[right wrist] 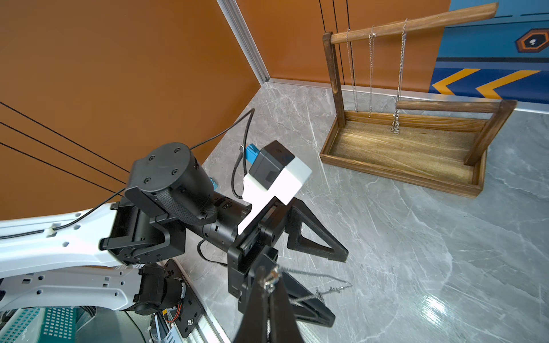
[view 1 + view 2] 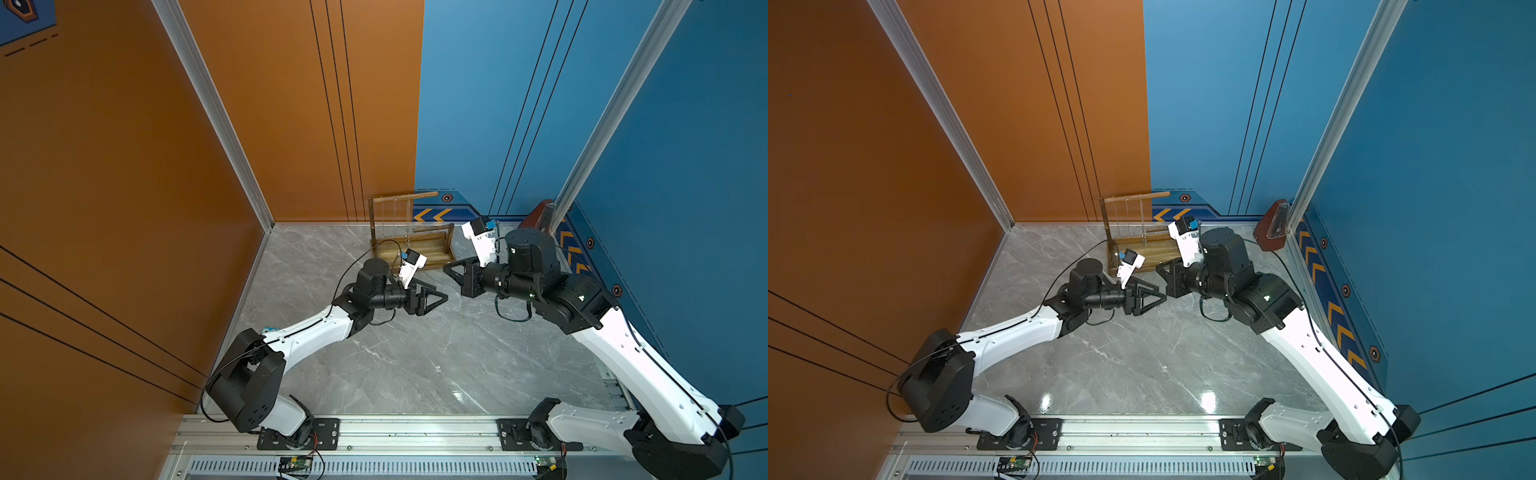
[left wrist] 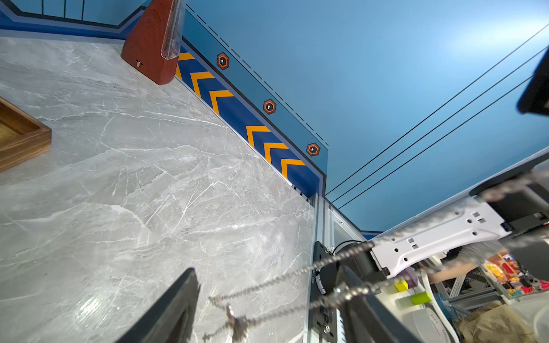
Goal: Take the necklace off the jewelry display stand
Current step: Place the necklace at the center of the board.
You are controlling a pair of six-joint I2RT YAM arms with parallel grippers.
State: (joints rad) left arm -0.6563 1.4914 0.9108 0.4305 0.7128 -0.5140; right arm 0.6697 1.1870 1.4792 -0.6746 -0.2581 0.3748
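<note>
The brown wooden jewelry display stand (image 2: 409, 249) (image 2: 1138, 253) (image 1: 401, 148) sits at the back of the marble table, and a corner of its tray shows in the left wrist view (image 3: 20, 139). Three thin chains (image 1: 370, 68) hang from its long crossbar. A silver necklace (image 1: 315, 274) (image 3: 270, 279) is off the stand, in front of it. My right gripper (image 1: 268, 277) (image 2: 444, 268) is shut on one end of it. The chain and its pendant (image 3: 234, 320) stretch between the spread fingers of my open left gripper (image 3: 267, 271) (image 2: 440, 293) (image 1: 338, 288).
A red-brown wedge-shaped object with a clear front (image 2: 540, 216) (image 2: 1273, 226) (image 3: 151, 44) stands in the back right corner. Orange and blue walls close in the table on three sides. The two grippers face each other, tips close together, just in front of the stand.
</note>
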